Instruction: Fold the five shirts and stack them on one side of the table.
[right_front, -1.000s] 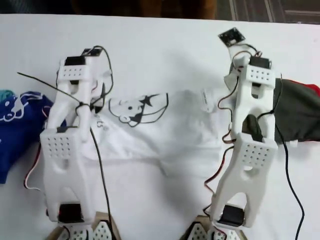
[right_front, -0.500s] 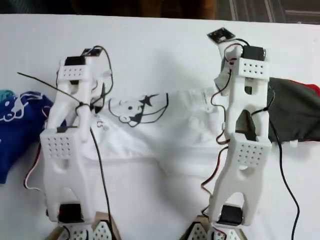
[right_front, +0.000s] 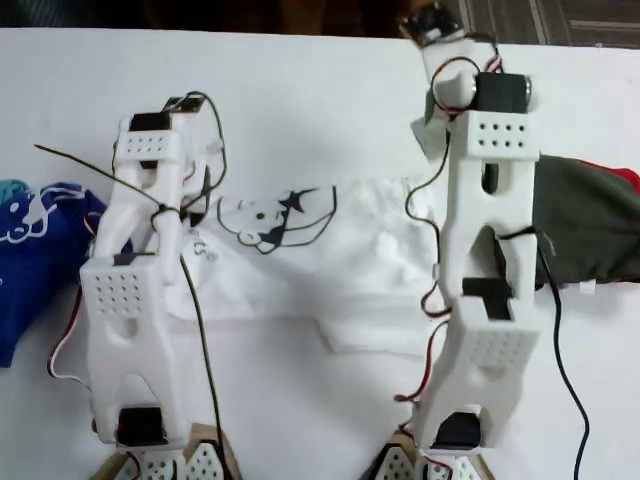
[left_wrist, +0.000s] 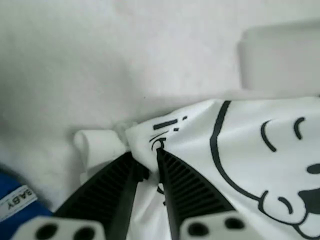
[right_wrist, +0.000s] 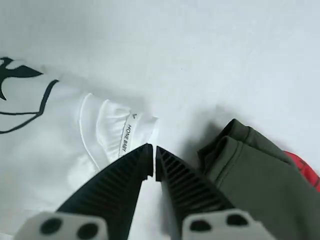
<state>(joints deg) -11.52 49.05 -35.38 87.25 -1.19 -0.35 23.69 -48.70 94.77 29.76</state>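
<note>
A white shirt (right_front: 300, 260) with a black cartoon print lies spread across the middle of the table. My left gripper (right_front: 200, 215) is at its left end, shut on a fold of the white fabric (left_wrist: 152, 145) next to the print. My right gripper (right_front: 428, 140) hangs over the shirt's right end. Its fingers are shut with nothing between them, just above the labelled collar (right_wrist: 122, 132). A blue shirt (right_front: 35, 250) lies crumpled at the left. At the right a dark green shirt (right_front: 590, 220) rests on a red one (right_front: 625, 178).
The right arm stretches across part of the green shirt. Cables hang beside both arms. The white tabletop (right_front: 320, 90) is bare along the far side, with a dark floor beyond its far edge.
The right arm has stretched toward the far side of the table, and its wrist has lifted. The white shirt's right end has drawn in and bunched a little. The left arm has not moved.
</note>
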